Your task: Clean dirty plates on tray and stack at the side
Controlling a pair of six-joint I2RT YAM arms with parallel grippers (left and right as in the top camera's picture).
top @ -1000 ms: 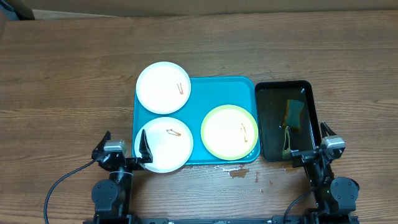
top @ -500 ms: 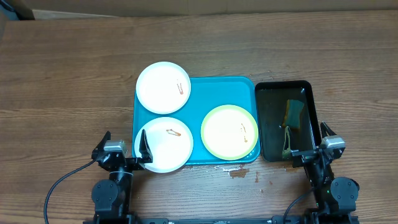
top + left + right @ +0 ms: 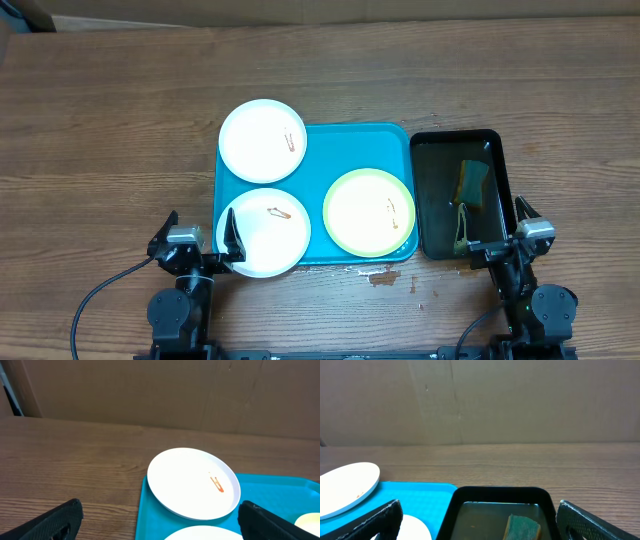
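Observation:
Three plates lie on the turquoise tray (image 3: 350,145). A white plate (image 3: 262,140) overhangs its far left corner, and a second white plate (image 3: 264,232) overhangs the near left edge. The yellow-green rimmed plate (image 3: 369,212) is at the near right. Each carries a small orange-red smear. My left gripper (image 3: 200,238) stands open at the near table edge, its right finger over the near white plate's rim. The left wrist view shows the far white plate (image 3: 192,482) ahead of the left gripper (image 3: 160,525). My right gripper (image 3: 495,235) is open at the black tray's near end, holding nothing.
A narrow black tray (image 3: 430,190) with murky water and a green sponge (image 3: 472,183) sits right of the turquoise tray; the right wrist view shows the sponge (image 3: 522,527) between the fingers. A brown stain (image 3: 385,277) marks the table. Cardboard (image 3: 150,390) lines the far side.

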